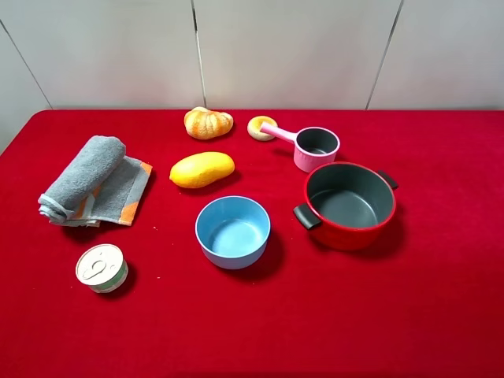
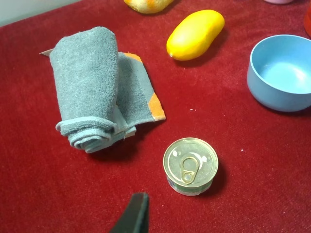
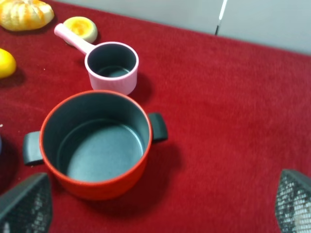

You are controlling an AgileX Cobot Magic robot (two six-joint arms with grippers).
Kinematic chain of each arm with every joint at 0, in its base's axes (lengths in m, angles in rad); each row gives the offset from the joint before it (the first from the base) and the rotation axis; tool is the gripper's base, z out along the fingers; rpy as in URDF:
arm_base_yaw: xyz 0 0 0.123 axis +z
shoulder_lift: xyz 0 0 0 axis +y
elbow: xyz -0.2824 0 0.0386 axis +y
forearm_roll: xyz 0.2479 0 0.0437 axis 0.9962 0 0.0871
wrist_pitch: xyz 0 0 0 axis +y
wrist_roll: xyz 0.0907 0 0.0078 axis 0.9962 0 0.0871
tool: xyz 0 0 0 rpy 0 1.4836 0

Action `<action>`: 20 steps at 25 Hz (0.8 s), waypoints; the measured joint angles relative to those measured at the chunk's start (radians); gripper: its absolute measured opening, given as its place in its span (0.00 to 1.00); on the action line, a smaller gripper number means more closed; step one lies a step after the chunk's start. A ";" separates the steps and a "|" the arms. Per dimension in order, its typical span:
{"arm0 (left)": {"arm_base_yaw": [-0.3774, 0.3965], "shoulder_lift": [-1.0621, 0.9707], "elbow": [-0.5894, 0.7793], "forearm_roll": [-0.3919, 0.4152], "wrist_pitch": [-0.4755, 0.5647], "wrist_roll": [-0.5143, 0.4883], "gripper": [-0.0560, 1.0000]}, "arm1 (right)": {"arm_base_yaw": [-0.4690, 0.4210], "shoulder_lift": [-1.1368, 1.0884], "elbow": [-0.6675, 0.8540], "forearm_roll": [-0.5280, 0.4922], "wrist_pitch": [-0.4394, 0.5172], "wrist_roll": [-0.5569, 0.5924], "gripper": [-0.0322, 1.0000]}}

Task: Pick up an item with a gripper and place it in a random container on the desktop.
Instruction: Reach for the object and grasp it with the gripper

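Note:
The golden-orange ridged bun (image 1: 208, 123) lies at the back of the red desktop (image 1: 441, 299); it also shows in the right wrist view (image 3: 25, 13), and its edge in the left wrist view (image 2: 148, 5). The red pot (image 1: 349, 205) with a dark grey inside and black handles stands empty at the right, close below my right gripper (image 3: 159, 208), whose fingers are wide apart and hold nothing. Of my left gripper only one black fingertip (image 2: 133, 213) shows, above the cloth near the tin. Neither arm shows in the exterior high view.
A yellow mango (image 1: 201, 169), a blue bowl (image 1: 232, 231), a pink long-handled cup (image 1: 313, 147) and a tan ring (image 1: 261, 127) stand mid-table. A rolled grey towel (image 1: 88, 182) and a pull-tab tin (image 1: 101, 267) are at the left.

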 joint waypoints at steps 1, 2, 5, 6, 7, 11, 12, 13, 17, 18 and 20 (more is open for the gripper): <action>0.000 0.000 0.000 0.000 0.000 0.000 0.96 | 0.000 0.030 -0.017 0.002 -0.002 -0.011 0.70; 0.000 0.000 0.000 0.000 0.000 0.000 0.96 | 0.000 0.059 -0.033 0.005 -0.002 -0.019 0.70; 0.000 0.000 0.000 0.000 0.000 0.000 0.96 | 0.000 0.144 -0.080 0.014 -0.002 -0.047 0.70; 0.000 0.000 0.000 0.000 0.000 0.000 0.96 | 0.000 0.173 -0.097 0.014 -0.002 -0.054 0.70; 0.000 0.000 0.000 0.000 0.000 0.000 0.96 | 0.000 0.197 -0.112 0.014 -0.002 -0.064 0.70; 0.000 0.000 0.000 0.000 0.000 0.000 0.96 | 0.000 0.304 -0.183 0.014 -0.002 -0.097 0.70; 0.000 0.000 0.000 0.000 0.000 0.000 0.96 | 0.000 0.330 -0.199 0.014 -0.002 -0.101 0.70; 0.000 0.000 0.000 0.000 0.000 0.000 0.96 | 0.000 0.355 -0.215 0.014 -0.002 -0.106 0.70; 0.000 0.000 0.000 0.000 0.000 0.000 0.96 | 0.032 0.443 -0.272 0.001 -0.002 -0.112 0.70; 0.000 0.000 0.000 0.000 0.000 0.000 0.96 | 0.055 0.464 -0.284 -0.013 -0.003 -0.112 0.70; 0.000 0.000 0.000 0.000 0.000 0.000 0.96 | 0.103 0.504 -0.318 -0.036 -0.014 -0.113 0.70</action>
